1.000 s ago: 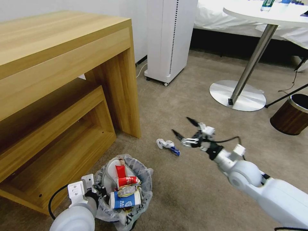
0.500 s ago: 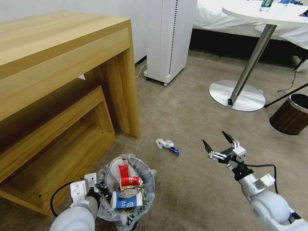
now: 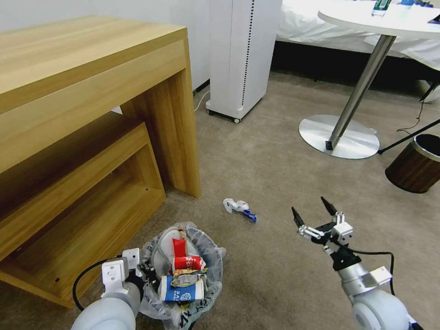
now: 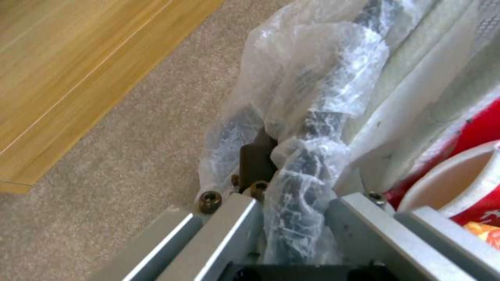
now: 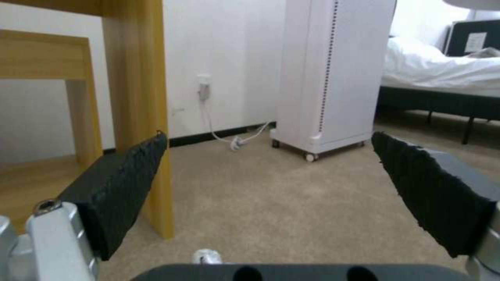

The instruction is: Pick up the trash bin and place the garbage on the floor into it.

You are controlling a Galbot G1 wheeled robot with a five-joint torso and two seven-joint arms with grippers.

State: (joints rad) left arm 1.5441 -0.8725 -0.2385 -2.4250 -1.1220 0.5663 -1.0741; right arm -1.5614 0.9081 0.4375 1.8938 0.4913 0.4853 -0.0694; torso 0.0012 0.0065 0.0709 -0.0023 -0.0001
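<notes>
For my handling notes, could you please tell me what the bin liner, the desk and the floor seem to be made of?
Bin liner: thin translucent plastic film, crinkled and glossy, pinched by the left gripper.
Desk: light wood-grain boards, smooth matte; solid wood or laminate cannot be told.
Floor: beige short-pile carpet with a fine nubbly texture.

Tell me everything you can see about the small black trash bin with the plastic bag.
The trash bin is small, round and black, lined with a crinkly, translucent white plastic bag that folds over its rim. It stands upright near the wooden desk, close to the beige carpet. It is nearly full: a red wrapper, a blue-white packet and white pieces show on top. The left claw is shut on its bag-covered rim.
</notes>
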